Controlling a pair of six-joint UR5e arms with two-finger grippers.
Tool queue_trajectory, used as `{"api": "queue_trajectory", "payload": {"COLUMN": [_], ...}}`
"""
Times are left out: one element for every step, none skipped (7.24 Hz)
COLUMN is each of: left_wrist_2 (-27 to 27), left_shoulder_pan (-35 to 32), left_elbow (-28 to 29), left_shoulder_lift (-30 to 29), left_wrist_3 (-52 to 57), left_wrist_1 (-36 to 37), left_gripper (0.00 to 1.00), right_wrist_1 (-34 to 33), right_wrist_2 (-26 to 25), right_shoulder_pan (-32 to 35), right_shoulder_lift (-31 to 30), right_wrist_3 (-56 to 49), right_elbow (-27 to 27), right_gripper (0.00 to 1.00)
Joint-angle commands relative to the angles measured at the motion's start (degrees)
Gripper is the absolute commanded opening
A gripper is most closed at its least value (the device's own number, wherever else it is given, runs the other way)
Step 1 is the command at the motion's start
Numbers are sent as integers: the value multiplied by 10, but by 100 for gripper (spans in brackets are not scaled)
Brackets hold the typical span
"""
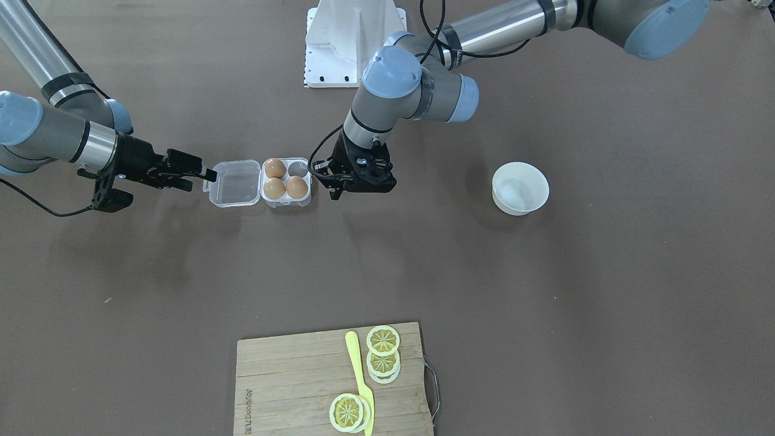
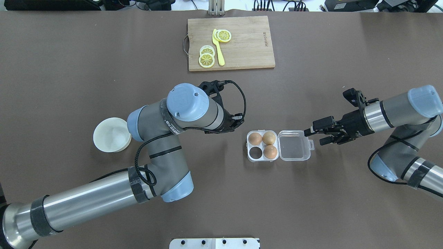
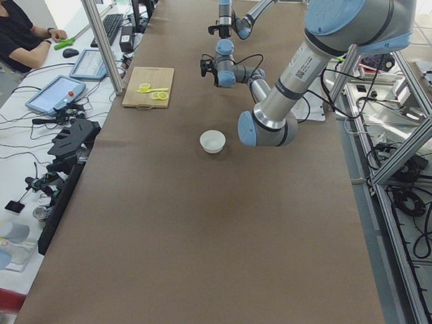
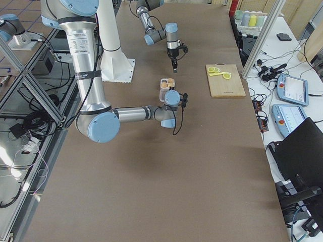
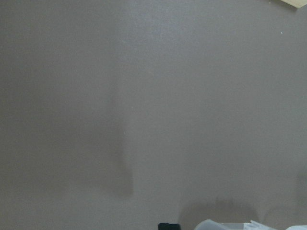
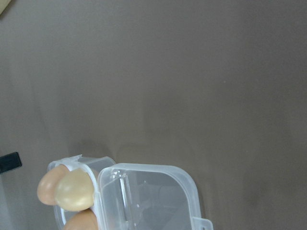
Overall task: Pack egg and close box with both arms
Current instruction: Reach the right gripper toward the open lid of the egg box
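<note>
The clear box [image 1: 287, 201] sits mid-table with its hinged lid [image 1: 235, 183] lying open and flat. Three tan eggs fill three of its cups, two eggs [image 2: 270, 151] next to the lid [image 2: 293, 145], and the fourth cup [image 2: 256, 153] is empty. My right gripper [image 2: 314, 136] is open at the lid's outer edge beside the latch tab, holding nothing. In the right wrist view, the lid [image 6: 148, 196] and eggs [image 6: 72, 189] appear close below. My left gripper [image 1: 333, 195] points down beside the box's cup side, looks shut and holds nothing. It is partly hidden under the wrist in the overhead view.
A white bowl [image 1: 521, 188] stands on my left side of the table. A wooden cutting board [image 1: 290, 375] with lemon slices [image 1: 382, 340] and a yellow knife [image 1: 360, 375] lies at the far edge. The white base stand [image 1: 354, 42] is behind the box.
</note>
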Motion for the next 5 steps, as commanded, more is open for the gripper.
{"api": "queue_trajectory", "payload": {"left_wrist_2": [0,0,0,0,0], "left_shoulder_pan": [0,0,0,0,0], "left_elbow": [4,4,4,4,4], "left_shoulder_lift": [-1,0,0,0,0], "left_wrist_3": [0,0,0,0,0], "left_wrist_1": [-1,-1,-1,-2,-2], "left_gripper": [0,0,0,0,0], "right_wrist_1": [0,0,0,0,0], "right_wrist_2": [0,-1,-2,-1,-1], "right_shoulder_pan": [-3,-9,-14,-15,-16], "right_shoulder_lift": [-4,0,2,2,2], "right_wrist_3": [-1,-1,-1,-1,-2], "right_elbow": [-1,-2,-2,-2,-2], "right_gripper": [95,95,92,82,82]}}
